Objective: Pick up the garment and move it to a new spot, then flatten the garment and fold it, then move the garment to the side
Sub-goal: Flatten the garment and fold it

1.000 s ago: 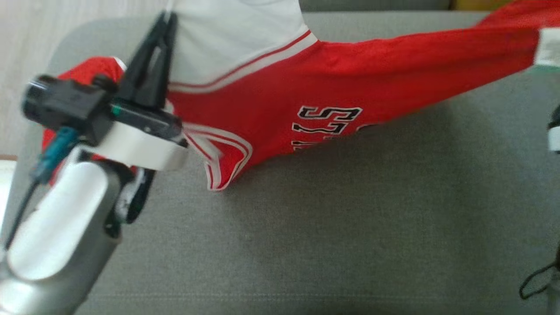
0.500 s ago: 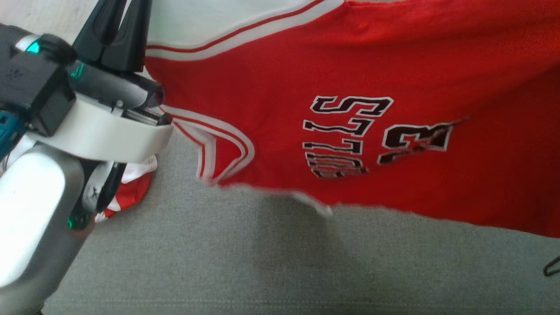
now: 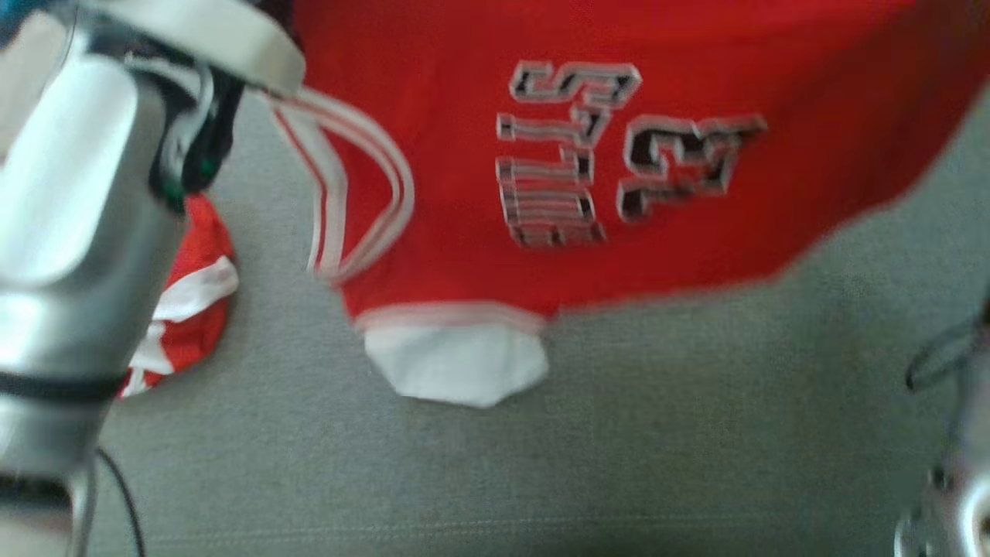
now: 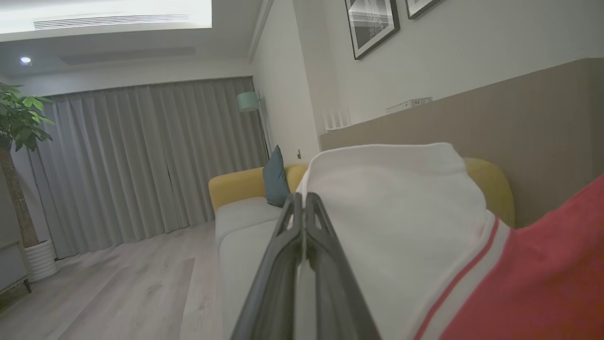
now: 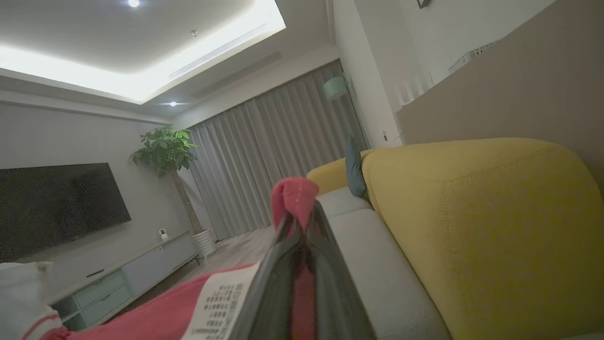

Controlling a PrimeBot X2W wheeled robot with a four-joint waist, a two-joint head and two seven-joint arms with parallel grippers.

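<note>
Red jersey [image 3: 696, 193] now hangs wider over grey sofa seat [image 3: 541, 480] | left tool [image 4: 301, 203], right tool [image 5: 302, 226] clamped on it | flattening pending.

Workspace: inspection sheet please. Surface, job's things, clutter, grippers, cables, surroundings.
Surface: grey seat cushion under the jersey.
Job's things: red jersey with white trim, held up between both grippers; head view blurred.
Clutter: another red-and-white cloth on the seat by the left arm.
Grippers: left gripper shut on the jersey's white part; right gripper shut on a red fold.
Cables: thin dark cable by the left forearm; dark loop at the right edge.
Surroundings: yellow sofa back, grey curtains, potted plant, TV.
</note>
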